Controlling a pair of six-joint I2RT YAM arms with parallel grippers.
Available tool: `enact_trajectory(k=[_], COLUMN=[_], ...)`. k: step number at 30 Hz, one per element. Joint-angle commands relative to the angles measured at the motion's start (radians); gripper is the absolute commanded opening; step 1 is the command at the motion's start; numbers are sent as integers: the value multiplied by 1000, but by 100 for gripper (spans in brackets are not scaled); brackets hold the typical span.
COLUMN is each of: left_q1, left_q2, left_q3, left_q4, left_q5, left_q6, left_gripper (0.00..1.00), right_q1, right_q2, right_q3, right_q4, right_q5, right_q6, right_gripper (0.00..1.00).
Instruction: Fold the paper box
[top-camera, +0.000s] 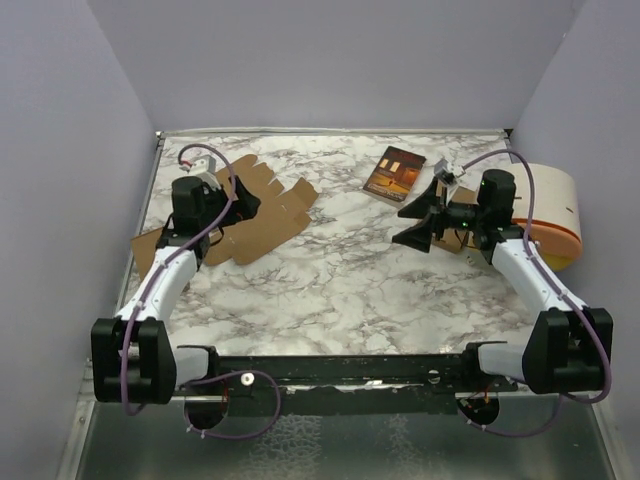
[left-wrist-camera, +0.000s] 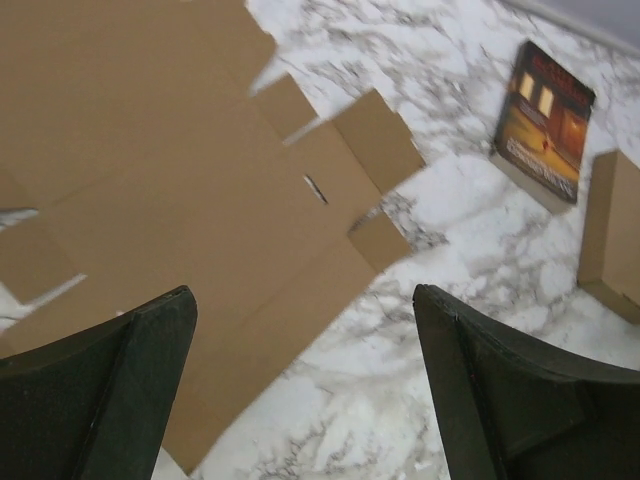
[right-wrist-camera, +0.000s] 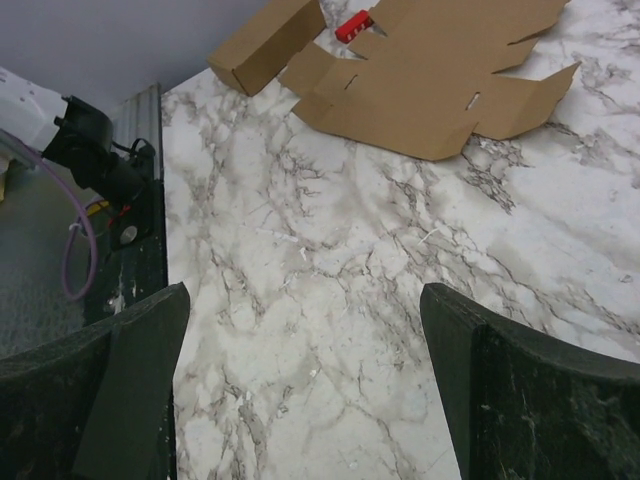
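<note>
Above the paper box (left-wrist-camera: 200, 180), left pincer (left-wrist-camera: 302, 292) wide open, empty, right pincer (right-wrist-camera: 303, 290) likewise

paper box (top-camera: 268, 216) left on table (top-camera: 350, 290), booklet (top-camera: 393, 173) back right

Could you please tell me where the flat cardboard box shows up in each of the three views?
Top view: the flat cardboard box lies on the left half of the marble table.
Left wrist view: the box fills the upper left of the picture.
Right wrist view: the box lies along the top edge, right of centre.
Shared landmark: the marble table, which shows in all three views.
</note>
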Motion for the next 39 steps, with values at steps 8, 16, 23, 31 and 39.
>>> enact_trajectory(k=[8,16,23,31,39], left_q1=[366,508,509,496,460], left_q2=[249,586,651,727,800], left_q3=[158,313,345,388,425], left_q4=[69,169,136,109,80], left_q5=[181,290,219,194,218], left_q6=[-33,-74,-23,-31,-24], left_gripper=[88,58,58,52,43], right_q1=[118,118,118,118,117], right_q2=[90,108,158,174,169], right_q3=[95,97,115,117,113], right_q4=[-159,-172,-203,-208,-205], right_q5=[26,73,95,103,113], right_q6=[-166,-194,-219,-225,-226], right_gripper=[99,99,99,99,99])
